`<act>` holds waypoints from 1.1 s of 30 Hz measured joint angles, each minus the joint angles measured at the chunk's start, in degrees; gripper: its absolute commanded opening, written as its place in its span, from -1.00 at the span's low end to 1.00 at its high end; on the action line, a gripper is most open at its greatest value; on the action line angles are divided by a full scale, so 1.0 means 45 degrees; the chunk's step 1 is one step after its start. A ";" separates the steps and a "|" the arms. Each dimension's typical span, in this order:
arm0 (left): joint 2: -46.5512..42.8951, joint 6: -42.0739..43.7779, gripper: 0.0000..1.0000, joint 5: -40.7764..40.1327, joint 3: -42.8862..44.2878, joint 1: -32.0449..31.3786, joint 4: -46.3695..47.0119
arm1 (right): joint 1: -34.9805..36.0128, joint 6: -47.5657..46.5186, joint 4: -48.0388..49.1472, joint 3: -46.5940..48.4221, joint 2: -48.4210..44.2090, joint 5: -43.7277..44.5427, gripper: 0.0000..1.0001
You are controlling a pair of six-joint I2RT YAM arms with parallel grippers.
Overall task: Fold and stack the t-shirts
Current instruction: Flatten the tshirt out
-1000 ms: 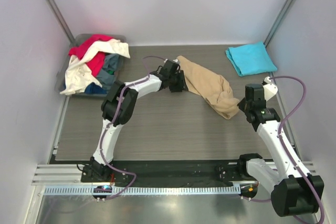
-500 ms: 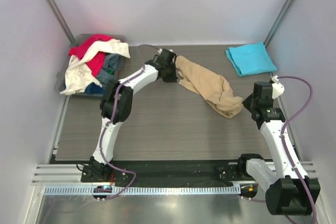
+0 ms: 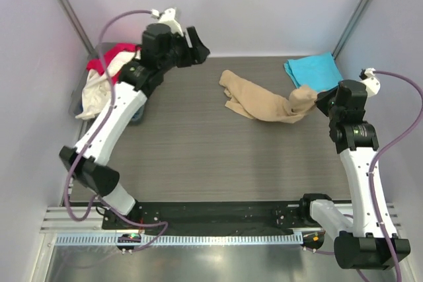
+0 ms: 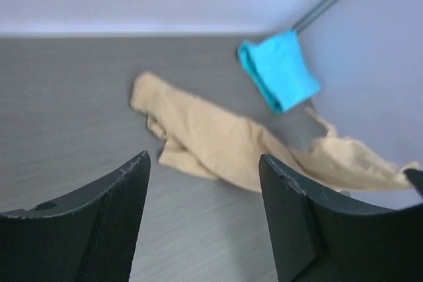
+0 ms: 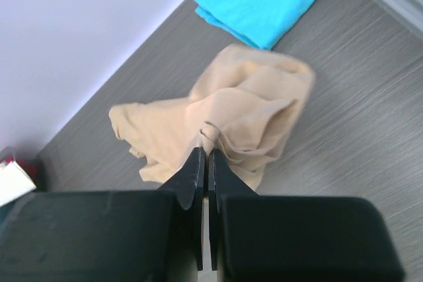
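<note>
Tan t-shirt (image 3: 264,105), turquoise t-shirt (image 3: 314,74), red t-shirt (image 3: 99,65) and white t-shirt (image 3: 92,100) are plain; table (image 3: 198,153) is streaked grey.

A grey wood-grain table top (image 3: 198,156) fills the middle, closed in on three sides by plain pale walls (image 3: 264,4) under soft, even light. Thin metal posts (image 3: 66,4) run up the two far corners. A slotted metal rail (image 3: 198,240) lies along the near edge, just behind a brushed steel plate (image 3: 211,265).
</note>
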 measured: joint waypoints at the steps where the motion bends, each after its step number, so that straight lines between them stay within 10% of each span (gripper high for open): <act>1: 0.0121 0.0019 0.40 0.0364 -0.0534 -0.0034 0.0287 | 0.0000 0.0000 0.0015 -0.0155 -0.0121 -0.0126 -0.98; 11: 0.6756 -0.0005 0.56 0.2166 -0.2477 -0.0262 0.0952 | 0.0000 -0.0092 -0.0520 -0.1865 -0.0238 -0.1049 -0.98; 20: 0.8247 -0.0330 0.48 0.3007 -0.0831 -0.0272 0.1632 | 0.0000 -0.0345 -0.0476 -0.2152 -0.0151 -0.1268 -0.98; 33: 1.0399 -0.1030 -0.26 0.3944 0.0835 -0.0452 0.2618 | 0.0000 -0.0685 -0.0301 -0.2297 0.0049 -0.1341 -0.97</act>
